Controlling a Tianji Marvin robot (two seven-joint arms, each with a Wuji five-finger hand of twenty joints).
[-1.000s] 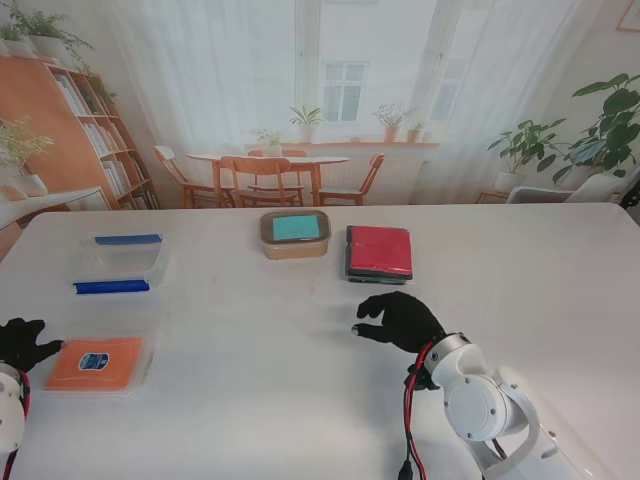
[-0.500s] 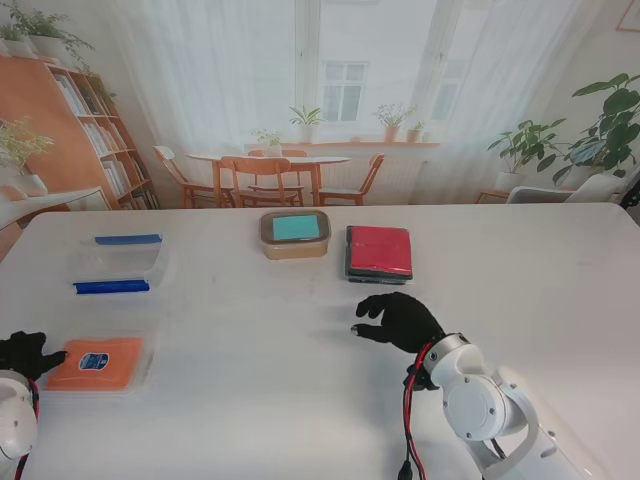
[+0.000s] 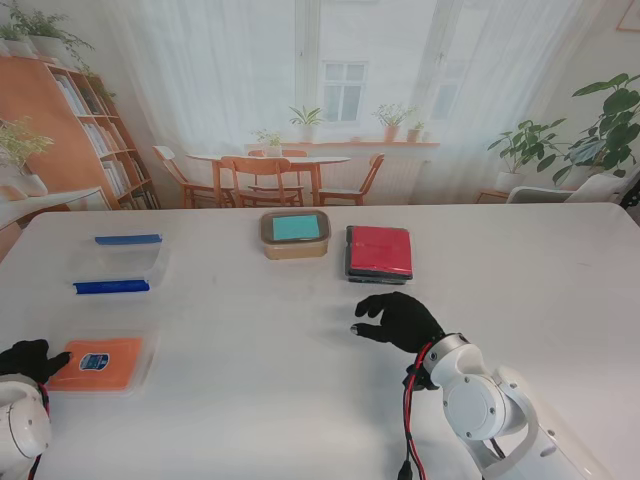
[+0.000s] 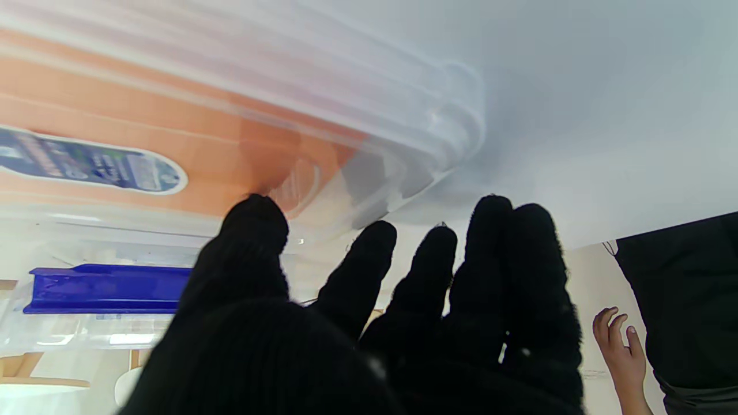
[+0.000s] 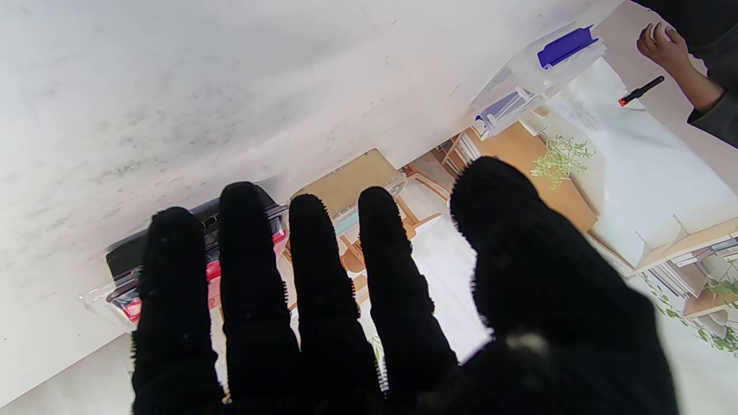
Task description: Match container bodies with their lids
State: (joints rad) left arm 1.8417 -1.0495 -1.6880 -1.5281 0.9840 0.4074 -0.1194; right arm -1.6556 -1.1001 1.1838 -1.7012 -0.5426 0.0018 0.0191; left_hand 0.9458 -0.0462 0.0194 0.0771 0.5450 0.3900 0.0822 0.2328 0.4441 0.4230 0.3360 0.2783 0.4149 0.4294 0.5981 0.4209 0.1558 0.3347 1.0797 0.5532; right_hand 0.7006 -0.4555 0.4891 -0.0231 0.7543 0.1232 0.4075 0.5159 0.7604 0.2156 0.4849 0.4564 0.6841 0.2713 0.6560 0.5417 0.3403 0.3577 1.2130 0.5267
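Note:
An orange lid (image 3: pixel 97 362) with a blue label lies on the white table near me at the left; the left wrist view shows it close up (image 4: pixel 144 150). My left hand (image 3: pixel 30 359) is open at its left edge, fingers (image 4: pixel 253 230) spread and touching or nearly touching the lid's rim. Farther away on the left stands a clear container with blue clips (image 3: pixel 116 264) (image 4: pixel 104 288). At the back middle are a tan container with a teal lid (image 3: pixel 295 234) and a black container with a red lid (image 3: pixel 379 253) (image 5: pixel 202 271). My right hand (image 3: pixel 398 320) hovers open, nearer to me than the red-lidded container.
The table's far edge (image 3: pixel 330 208) runs behind the containers. Beyond it are a dining set, a bookshelf and plants. A person's hand shows in both wrist views (image 4: pixel 620 340) (image 5: pixel 663 46).
My left hand has drawn back toward me and slightly right along the orange lid's left edge. The right hand and all containers are unmoved.

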